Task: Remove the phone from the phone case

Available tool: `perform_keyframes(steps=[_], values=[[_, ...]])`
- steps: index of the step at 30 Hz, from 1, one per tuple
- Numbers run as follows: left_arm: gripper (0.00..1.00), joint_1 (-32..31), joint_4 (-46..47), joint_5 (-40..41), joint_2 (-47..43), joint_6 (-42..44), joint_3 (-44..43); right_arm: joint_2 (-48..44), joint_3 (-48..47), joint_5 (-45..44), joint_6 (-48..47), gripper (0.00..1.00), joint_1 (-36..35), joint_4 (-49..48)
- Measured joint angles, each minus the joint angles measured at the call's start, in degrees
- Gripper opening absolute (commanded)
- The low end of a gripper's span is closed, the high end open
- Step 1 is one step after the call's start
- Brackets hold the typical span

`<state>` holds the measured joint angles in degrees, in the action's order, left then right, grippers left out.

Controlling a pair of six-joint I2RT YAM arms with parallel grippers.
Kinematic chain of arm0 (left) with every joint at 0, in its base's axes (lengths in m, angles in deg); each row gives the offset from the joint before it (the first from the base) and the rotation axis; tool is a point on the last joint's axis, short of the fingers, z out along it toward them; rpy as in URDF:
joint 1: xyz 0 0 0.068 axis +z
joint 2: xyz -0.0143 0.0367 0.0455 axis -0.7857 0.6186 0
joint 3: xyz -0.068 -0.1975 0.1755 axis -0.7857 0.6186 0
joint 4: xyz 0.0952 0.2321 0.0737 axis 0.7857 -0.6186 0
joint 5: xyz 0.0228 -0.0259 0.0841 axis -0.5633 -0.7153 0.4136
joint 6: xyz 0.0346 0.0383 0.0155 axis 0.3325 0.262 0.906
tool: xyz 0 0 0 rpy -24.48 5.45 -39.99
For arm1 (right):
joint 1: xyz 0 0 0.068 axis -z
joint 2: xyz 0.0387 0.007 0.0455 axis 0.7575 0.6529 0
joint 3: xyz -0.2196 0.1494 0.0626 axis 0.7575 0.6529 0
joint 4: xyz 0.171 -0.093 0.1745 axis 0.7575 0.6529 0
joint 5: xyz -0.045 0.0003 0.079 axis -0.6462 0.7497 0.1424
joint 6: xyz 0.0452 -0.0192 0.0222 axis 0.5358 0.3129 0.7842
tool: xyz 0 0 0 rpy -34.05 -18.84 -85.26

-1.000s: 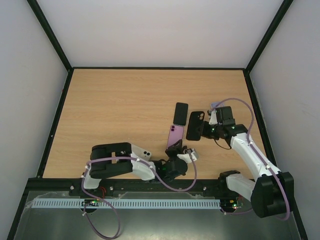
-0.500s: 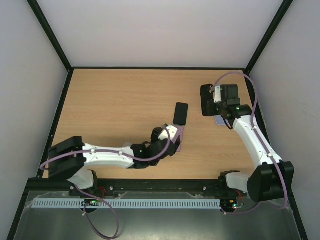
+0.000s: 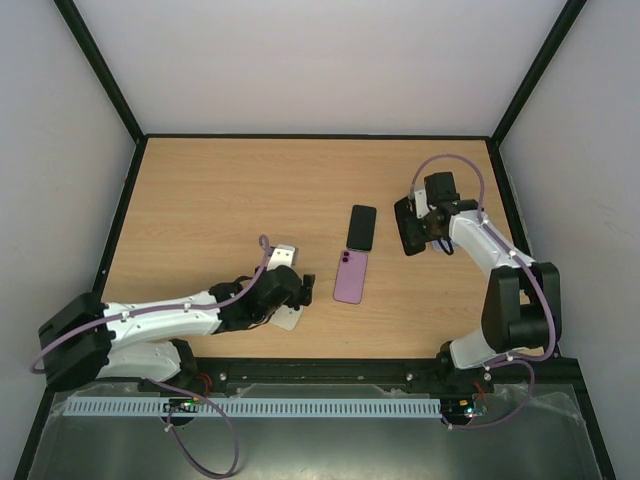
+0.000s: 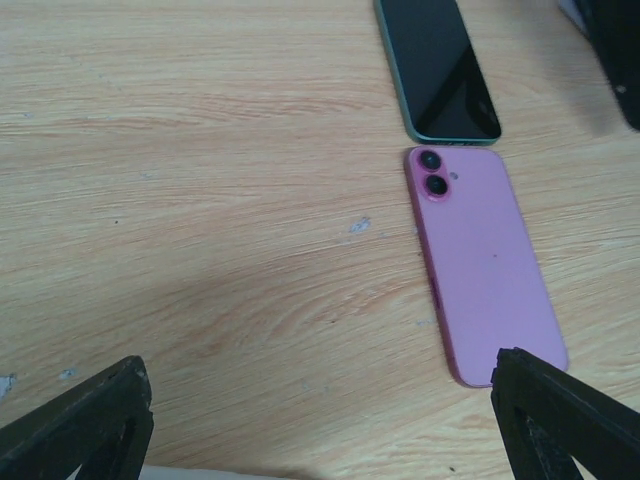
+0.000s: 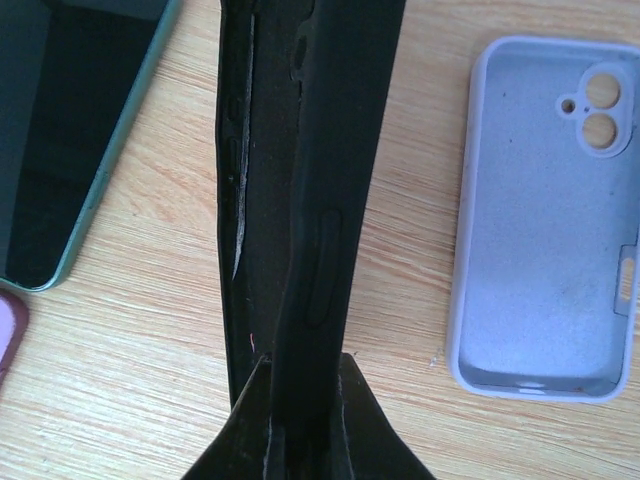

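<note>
Two bare phones lie end to end on the surface (image 3: 220,200) — a pink phone (image 3: 350,277) back up and a dark-screened phone (image 3: 362,227) face up — together with two cases and two pincers. The right wrist view alone shows clearly the empty lilac case (image 5: 545,215), open side up just beside the black phone case (image 5: 300,200), which the right pincer (image 5: 300,400) clamps edge-on above the surface, its inside hidden. The left wrist view shows the left pincer (image 4: 320,420) spread wide and holding nothing, near the pink phone's lower end.
</note>
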<state>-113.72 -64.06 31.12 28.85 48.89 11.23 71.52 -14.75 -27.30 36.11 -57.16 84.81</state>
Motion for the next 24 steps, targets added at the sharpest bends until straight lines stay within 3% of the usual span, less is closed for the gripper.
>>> perform_keyframes(steps=[2,6,7,11,16,21,24], values=[[0.91,0.04,-0.70,-0.37,-1.42,-0.28,0.00,1.22,-0.02,0.70,0.15,0.07,0.92,0.00],[0.94,0.13,-2.71,-0.57,-1.51,-0.26,-0.59,4.59,-0.57,2.78,0.85,0.40,3.89,0.20],[0.99,0.13,-3.93,-0.57,-0.94,-0.26,-1.31,5.75,-0.96,3.34,0.66,0.45,4.66,0.31],[1.00,0.13,-9.07,-0.59,4.22,-0.44,-8.00,8.41,-1.97,5.25,0.44,0.56,7.19,0.96],[0.99,0.11,-13.53,-1.07,12.15,0.04,-18.47,4.94,-2.01,6.60,0.42,0.59,8.98,1.18],[1.00,0.07,-16.35,-2.75,21.38,0.68,-25.97,-6.71,-1.95,12.15,2.60,0.62,9.33,1.16],[1.00,-0.17,-19.32,-3.89,28.00,1.11,-31.71,-14.56,-1.31,16.15,5.51,0.69,9.31,0.11]])
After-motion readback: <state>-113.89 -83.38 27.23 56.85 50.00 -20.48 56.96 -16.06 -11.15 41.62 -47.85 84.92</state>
